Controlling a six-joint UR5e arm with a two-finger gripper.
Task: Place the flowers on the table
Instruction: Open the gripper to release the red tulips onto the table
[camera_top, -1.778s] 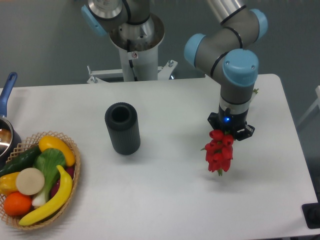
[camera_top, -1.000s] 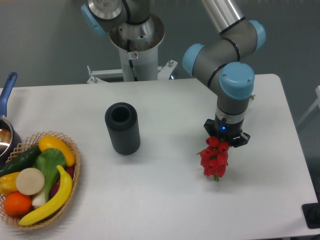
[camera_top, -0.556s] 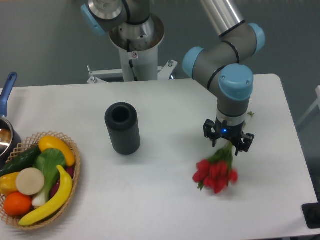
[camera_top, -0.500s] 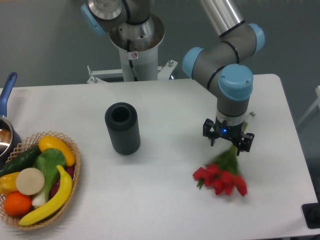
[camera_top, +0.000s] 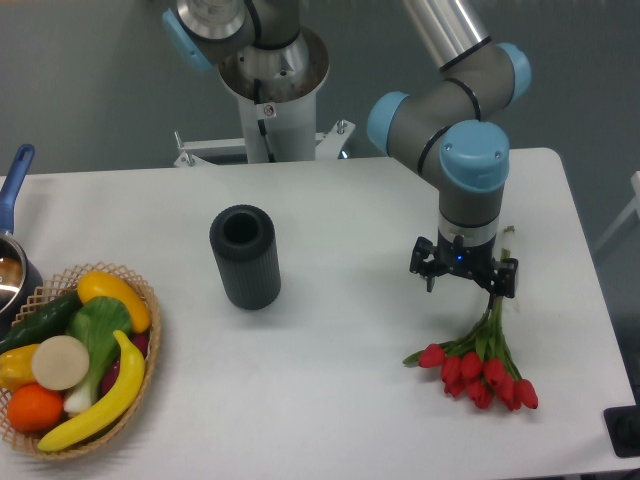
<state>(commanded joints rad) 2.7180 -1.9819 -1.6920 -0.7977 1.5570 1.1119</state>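
The flowers (camera_top: 477, 365), a bunch of red tulip buds with green stems, lie flat on the white table (camera_top: 330, 400) at the right front, buds toward the front edge and stems pointing back up toward the arm. My gripper (camera_top: 464, 281) hangs just above the stem ends, fingers spread open and holding nothing. The stem tips reach under its right finger; whether they touch it I cannot tell.
A black cylinder (camera_top: 244, 256) stands upright left of centre. A wicker basket (camera_top: 143, 345) with toy fruit and vegetables sits at the front left edge. A pot with a blue handle (camera_top: 14, 182) is at the far left. The robot base (camera_top: 270, 75) stands behind the table.
The gripper opened and let go of the flowers. They dropped from hanging under the fingers, tipped over and now lie flat on the table. The gripper shifted slightly right.
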